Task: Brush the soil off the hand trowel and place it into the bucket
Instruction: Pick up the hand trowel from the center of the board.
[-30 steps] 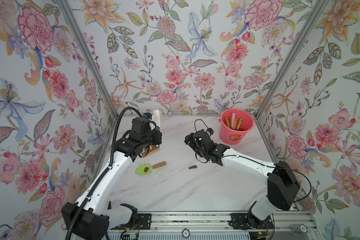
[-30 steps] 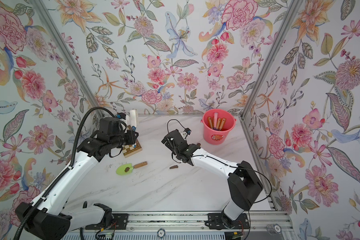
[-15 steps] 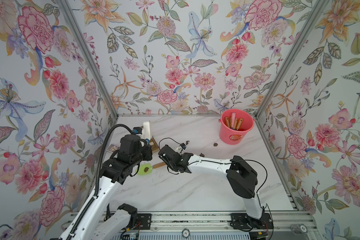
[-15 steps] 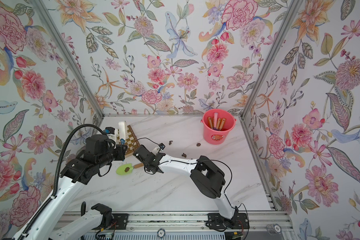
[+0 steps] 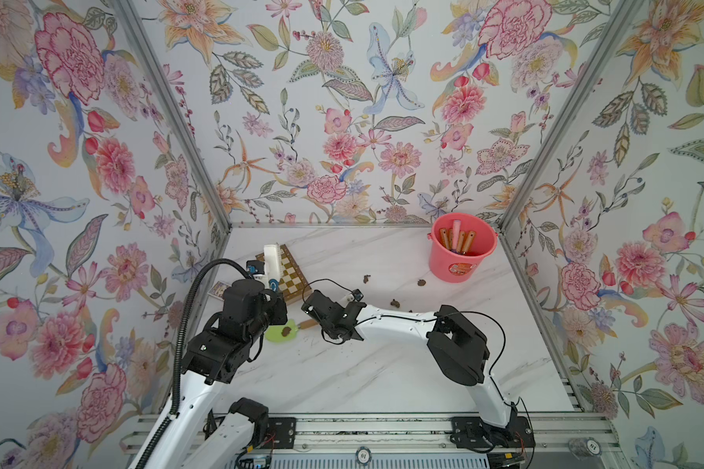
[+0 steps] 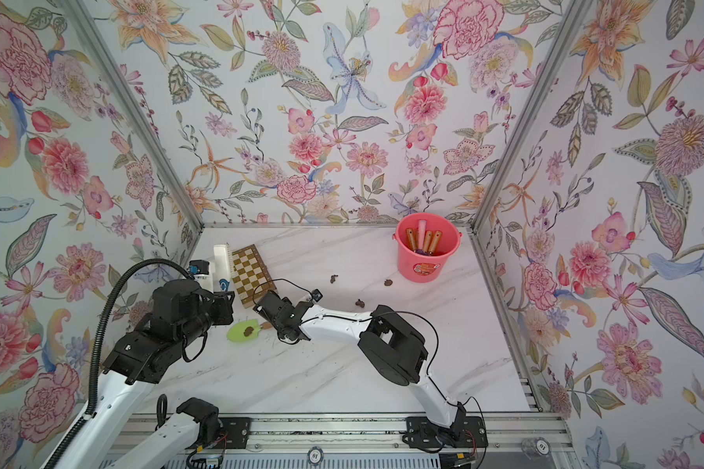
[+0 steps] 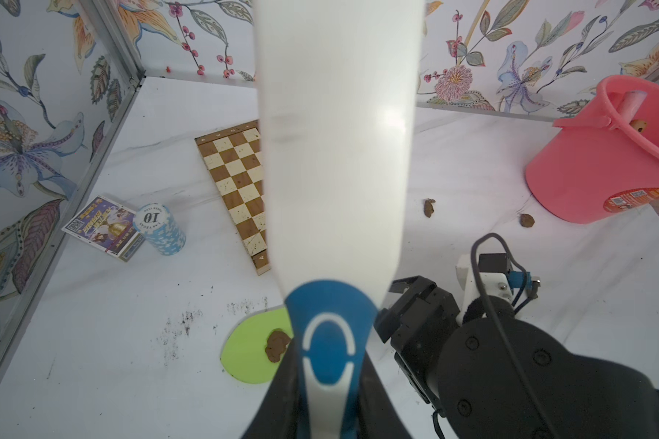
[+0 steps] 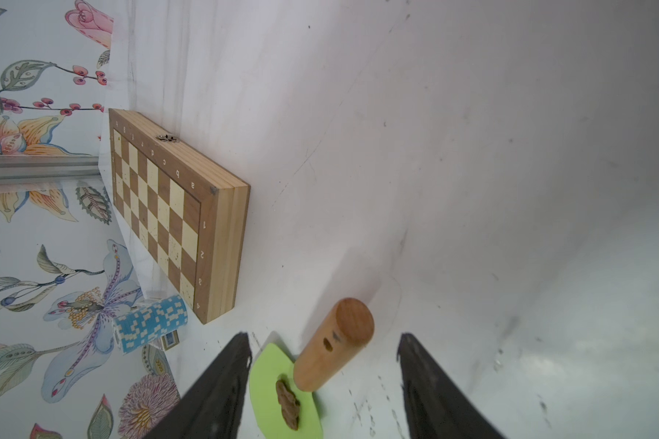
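Our left gripper (image 5: 277, 314) is clenched on the brush (image 7: 335, 152), while our right gripper (image 8: 324, 338) has its jaws parted astride the wooden handle (image 8: 335, 342) of the trowel (image 5: 285, 333), a soil lump (image 8: 288, 404) on its blade, the bucket (image 5: 460, 260) well apart.

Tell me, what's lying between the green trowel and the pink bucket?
The right gripper and its arm, plus three brown soil lumps on the marble table, shown in both top views.
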You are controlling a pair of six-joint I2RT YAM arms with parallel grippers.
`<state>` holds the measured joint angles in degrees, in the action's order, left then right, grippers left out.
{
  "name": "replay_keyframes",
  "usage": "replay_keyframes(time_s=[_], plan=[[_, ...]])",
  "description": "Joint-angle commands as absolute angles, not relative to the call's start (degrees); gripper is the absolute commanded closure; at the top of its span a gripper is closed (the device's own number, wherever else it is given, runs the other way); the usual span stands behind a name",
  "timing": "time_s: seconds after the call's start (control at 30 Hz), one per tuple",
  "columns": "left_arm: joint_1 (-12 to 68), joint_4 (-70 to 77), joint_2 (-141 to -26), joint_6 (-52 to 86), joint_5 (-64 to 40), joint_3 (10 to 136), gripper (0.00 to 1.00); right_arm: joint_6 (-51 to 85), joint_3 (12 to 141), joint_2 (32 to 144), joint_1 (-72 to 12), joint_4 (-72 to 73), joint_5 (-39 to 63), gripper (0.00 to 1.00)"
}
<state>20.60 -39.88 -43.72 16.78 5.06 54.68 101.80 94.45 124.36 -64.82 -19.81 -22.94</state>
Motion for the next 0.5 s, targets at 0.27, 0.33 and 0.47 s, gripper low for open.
replay_keyframes(time_s=[0.27, 0.33, 0.47], plan=[[20.11, -40.60, -40.04, 17.71, 9.73, 53.35, 1.00, 104.51, 98.66, 128.57, -64.73, -21.36, -22.25, 0.43], [20.12, -41.00, -39.56, 17.61, 9.93, 53.35, 1.00, 105.57, 98.68, 128.78, -64.83, -21.36, -22.25, 0.44], [20.12, -40.88, -39.11, 17.62, 10.19, 53.09, 1.00, 106.94, 99.05, 129.79, -64.86, -21.21, -21.54, 0.46]])
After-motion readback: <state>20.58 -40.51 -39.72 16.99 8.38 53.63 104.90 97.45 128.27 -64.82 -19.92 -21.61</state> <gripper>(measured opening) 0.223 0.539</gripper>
